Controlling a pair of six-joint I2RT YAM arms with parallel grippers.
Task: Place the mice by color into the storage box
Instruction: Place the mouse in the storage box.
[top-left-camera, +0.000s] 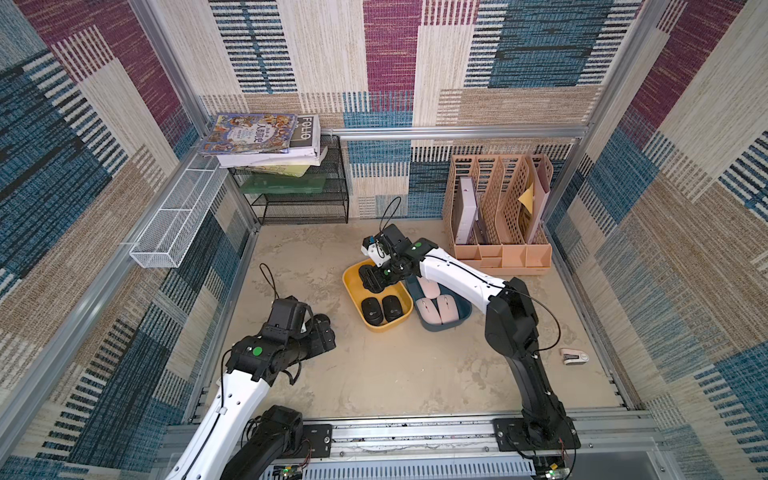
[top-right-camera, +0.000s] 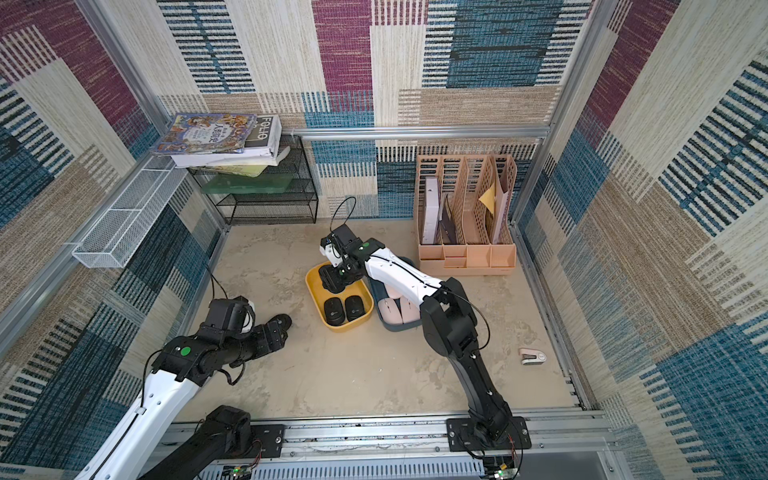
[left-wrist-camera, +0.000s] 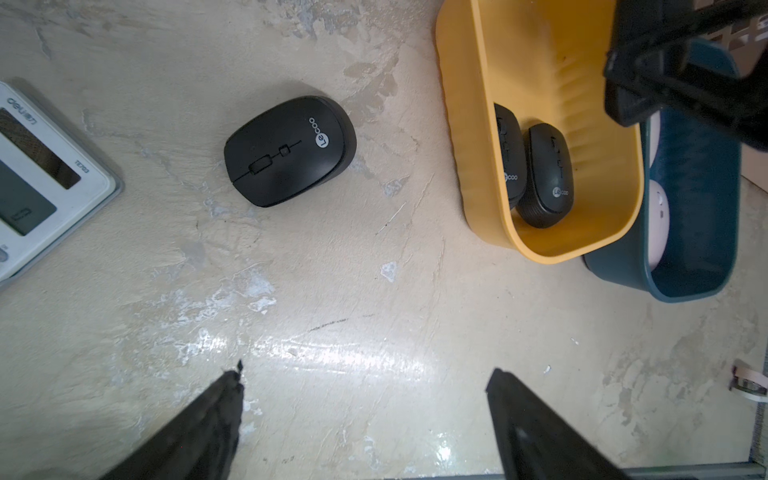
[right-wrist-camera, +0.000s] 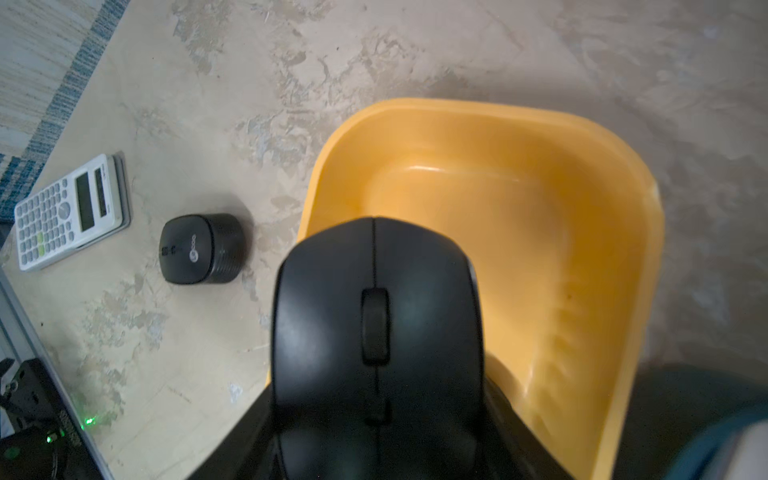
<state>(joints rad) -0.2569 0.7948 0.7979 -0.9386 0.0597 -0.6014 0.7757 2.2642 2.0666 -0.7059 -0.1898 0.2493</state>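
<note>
Holding a black mouse (right-wrist-camera: 376, 332) in the right gripper (top-left-camera: 371, 281), clamped by its flanks between the jaws, over the far end of the yellow bin (right-wrist-camera: 582, 249). Pointing the scroll wheel up at the wrist camera, with the front of the mouse overlapping the bin's rim in that view. Showing, in both top views, the same gripper low over that end of the bin. Lying side by side at the bin's near end: two more black mice (top-left-camera: 382, 309), logos up. Lying in the blue bin (top-left-camera: 465, 316), just beside the yellow one and partly under the right arm: pink mice (top-left-camera: 436, 311). Resting flat on the table (left-wrist-camera: 374, 311), loose: a fourth black mouse (left-wrist-camera: 289, 151), between the calculator (left-wrist-camera: 41, 174) and the yellow bin, touching neither. Hanging above bare table near that mouse: the left gripper (left-wrist-camera: 365, 399), jaws spread wide, nothing between them.
</note>
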